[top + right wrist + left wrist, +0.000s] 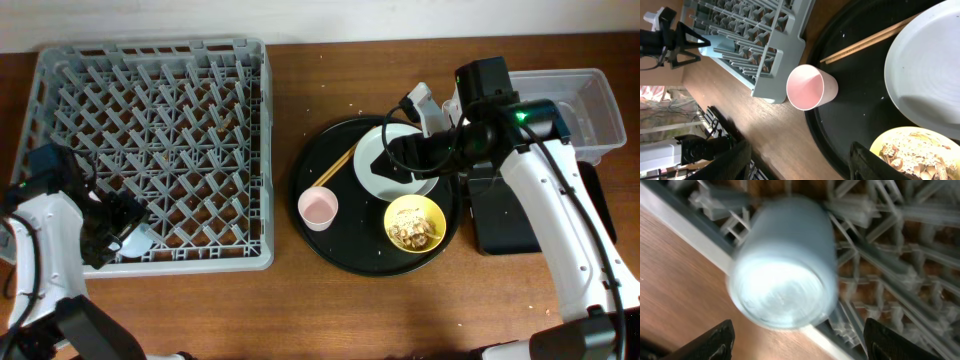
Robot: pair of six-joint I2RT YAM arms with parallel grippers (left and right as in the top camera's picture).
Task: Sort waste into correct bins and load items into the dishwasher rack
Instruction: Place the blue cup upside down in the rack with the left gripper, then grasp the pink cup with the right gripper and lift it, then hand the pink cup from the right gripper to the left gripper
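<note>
The blue cup (785,265) sits in the rack (160,110) near the middle of its front edge. One round end of the cup faces my left wrist camera, and that view is blurred. My left hand (799,339) hangs over the cup with its fingers (710,342) spread wide to either side, apart from the cup and holding nothing. The rack fills the back left of the worktop. In the middle lies a round black tray (345,245) carrying the pink cup (318,208) on its left, upright. The chopsticks (337,165) lie slanted behind the pink cup, beside the plate (375,170). The yellow bowl (414,222), with brown scraps (416,232) in it, stands at the tray's front right. My right hand (400,150) hovers over the plate, partly open and empty. At the back right corner stands the clear tub (600,115), and the shallow black bin (505,225) lies in front of it, partly under my right arm.
</note>
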